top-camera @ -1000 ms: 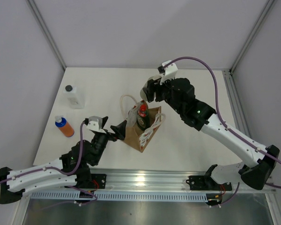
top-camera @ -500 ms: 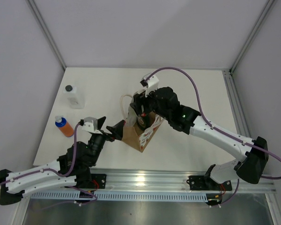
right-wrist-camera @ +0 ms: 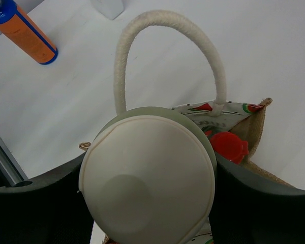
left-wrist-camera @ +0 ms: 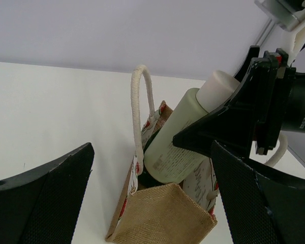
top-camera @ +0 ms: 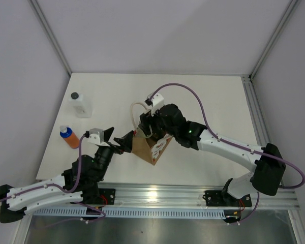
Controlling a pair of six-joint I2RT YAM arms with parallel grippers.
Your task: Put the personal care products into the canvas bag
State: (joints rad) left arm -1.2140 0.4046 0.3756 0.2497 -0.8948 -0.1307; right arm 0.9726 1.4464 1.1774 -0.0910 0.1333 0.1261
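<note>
The brown canvas bag (top-camera: 153,148) (left-wrist-camera: 162,218) stands mid-table, and a dark bottle's red cap (right-wrist-camera: 229,146) shows inside it. My right gripper (top-camera: 148,125) (right-wrist-camera: 150,203) is shut on the olive-green bottle (left-wrist-camera: 173,147) with the cream cap (right-wrist-camera: 147,173). The bottle is tilted, its lower end in the bag's mouth. My left gripper (top-camera: 119,137) (left-wrist-camera: 152,203) is open just left of the bag, which shows between its fingers. The orange bottle with a blue cap (top-camera: 69,137) (right-wrist-camera: 28,35) and the clear bottle with a black cap (top-camera: 80,104) stand at the table's left.
The bag's cream rope handle (top-camera: 136,109) (left-wrist-camera: 140,112) (right-wrist-camera: 168,30) arches up on its far-left side, close to the held bottle. White booth walls close in the table, and a metal rail (top-camera: 157,195) runs along the near edge.
My right gripper has carried the olive-green bottle left and down over the bag and into its mouth. The left gripper has shifted slightly and stays open.
</note>
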